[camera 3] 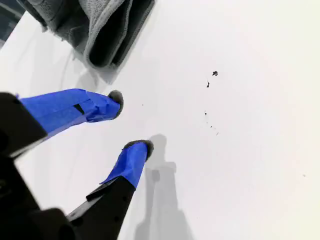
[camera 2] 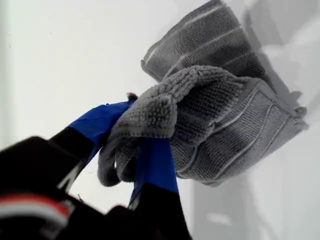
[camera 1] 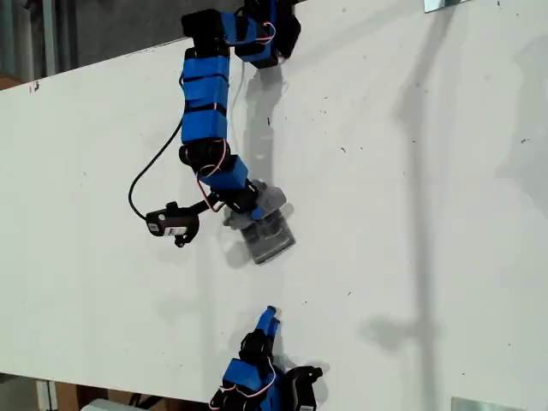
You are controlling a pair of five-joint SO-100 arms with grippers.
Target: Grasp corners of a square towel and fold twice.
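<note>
The white tabletop (camera 1: 411, 214) carries the towel (camera 1: 267, 229), already a small folded bundle near its middle in the exterior view. My first hand (camera 2: 142, 150) is clamped on a bunched fold of it, part lifted. My second hand (camera 3: 131, 125) hangs apart and empty near the bundle. I judge the folding nearly done; next, lay the fold flat and let go.

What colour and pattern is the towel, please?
Grey with thin pale stripes; the first wrist view shows the towel best.
</note>
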